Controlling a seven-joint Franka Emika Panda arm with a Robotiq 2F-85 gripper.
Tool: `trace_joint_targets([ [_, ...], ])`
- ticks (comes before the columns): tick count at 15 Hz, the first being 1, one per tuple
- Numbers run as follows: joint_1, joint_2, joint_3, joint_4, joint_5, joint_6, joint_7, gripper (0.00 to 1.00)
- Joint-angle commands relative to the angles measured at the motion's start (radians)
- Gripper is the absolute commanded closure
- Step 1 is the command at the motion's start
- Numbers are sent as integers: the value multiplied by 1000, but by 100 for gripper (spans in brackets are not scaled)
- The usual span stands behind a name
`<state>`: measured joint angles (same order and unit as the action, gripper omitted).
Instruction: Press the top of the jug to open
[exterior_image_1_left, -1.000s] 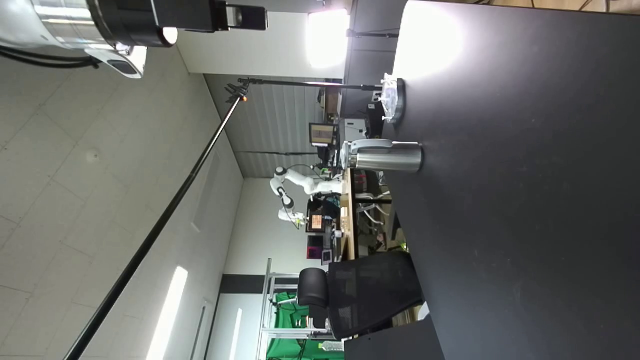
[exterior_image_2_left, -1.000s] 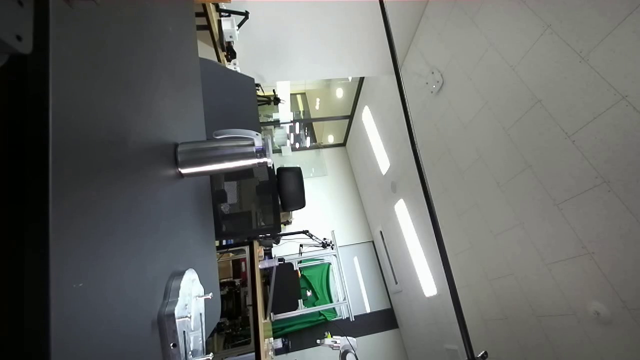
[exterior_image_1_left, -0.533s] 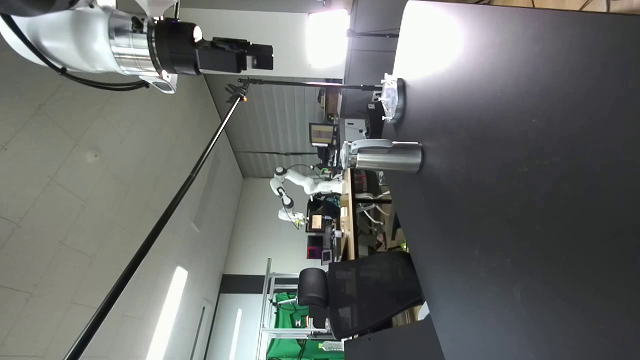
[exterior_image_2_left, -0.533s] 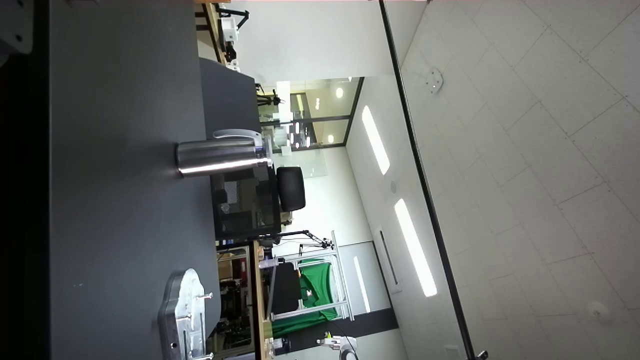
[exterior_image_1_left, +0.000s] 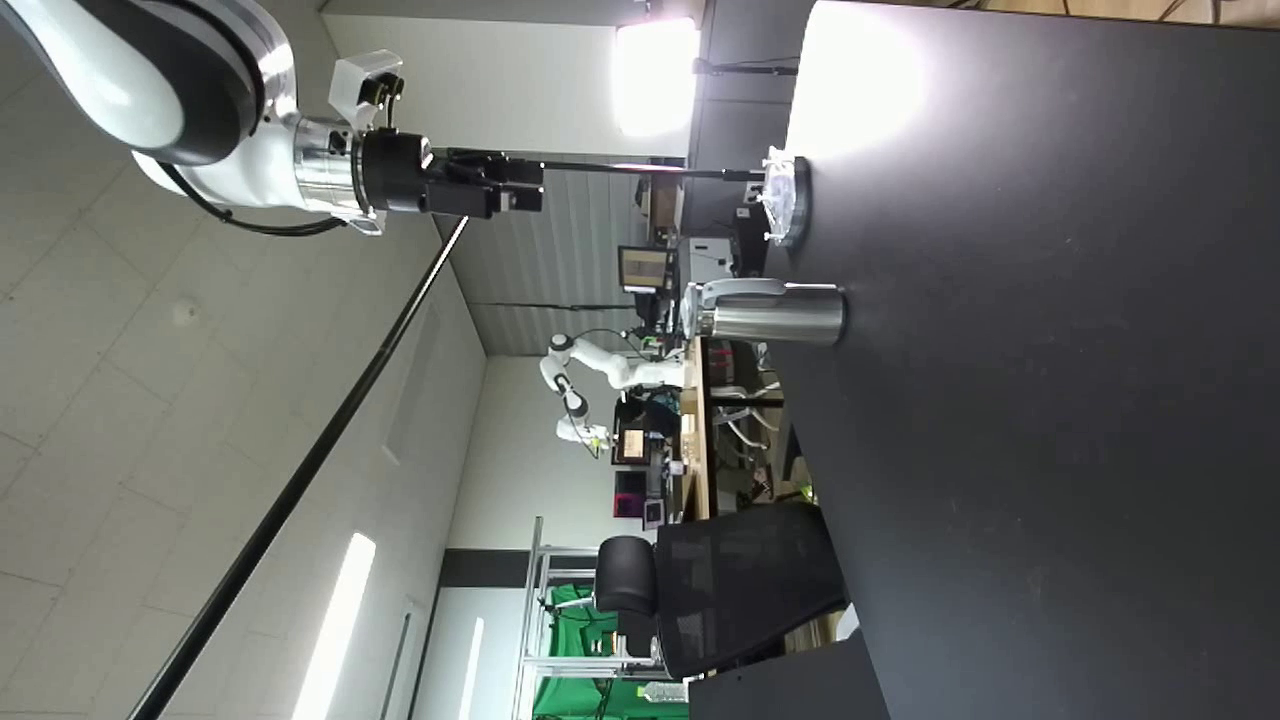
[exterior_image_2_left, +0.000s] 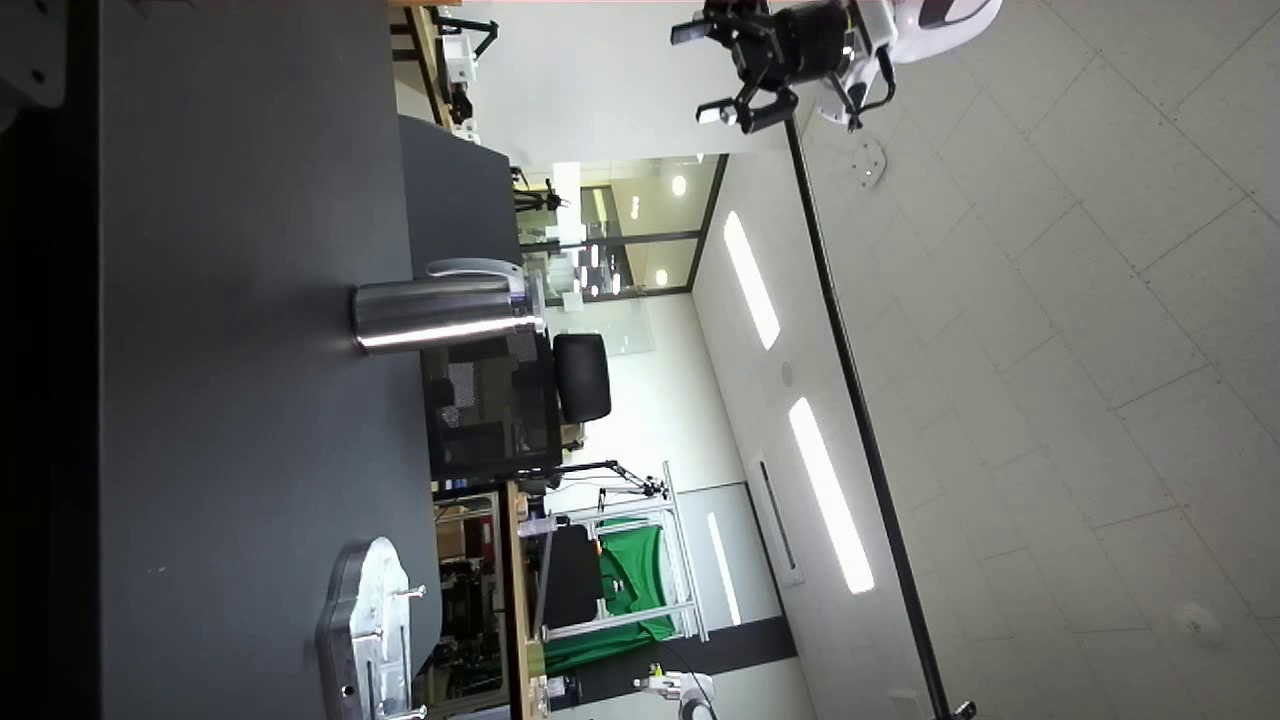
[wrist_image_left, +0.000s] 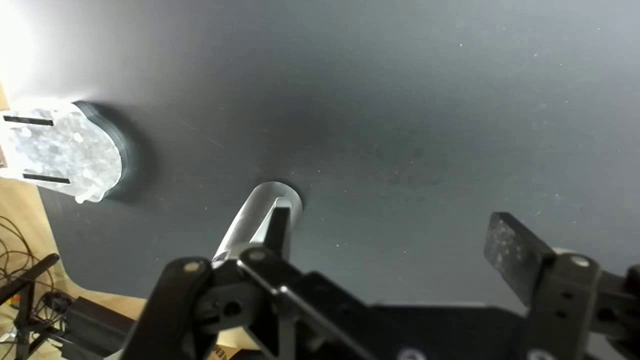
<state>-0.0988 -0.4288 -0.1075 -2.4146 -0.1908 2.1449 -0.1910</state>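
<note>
dark table (exterior_image_1_left: 1040, 420), glossed white at one end, bears the jug (exterior_image_2_left: 432, 314), standing upright, and a silvery block (wrist_image_left: 65, 150) apart from it; the gripper (wrist_image_left: 392, 230) hangs above, well clear of the jug, spread wide.

Near a rounded corner of the dark grey table (exterior_image_1_left: 1050, 400) stands the upright metal jug (exterior_image_1_left: 780, 318), with a silvery slotted plate (wrist_image_left: 65, 145) at an adjoining edge.
</note>
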Motion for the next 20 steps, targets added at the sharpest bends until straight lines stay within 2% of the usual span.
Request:
trace_joint_targets([
  [1,4,171,-57,207,33,-49,-107,0],
  [6,-23,342,-100,438,81,-121,-170,0],
  [9,-44,418,-108,562,130,-213,-186,0],
  [10,-44,356,-94,454,99,-139,-170,0],
  [13,-55,404,-96,525,118,-182,-182,0],
  [20,-55,409,-95,531,118,-185,-182,0],
])
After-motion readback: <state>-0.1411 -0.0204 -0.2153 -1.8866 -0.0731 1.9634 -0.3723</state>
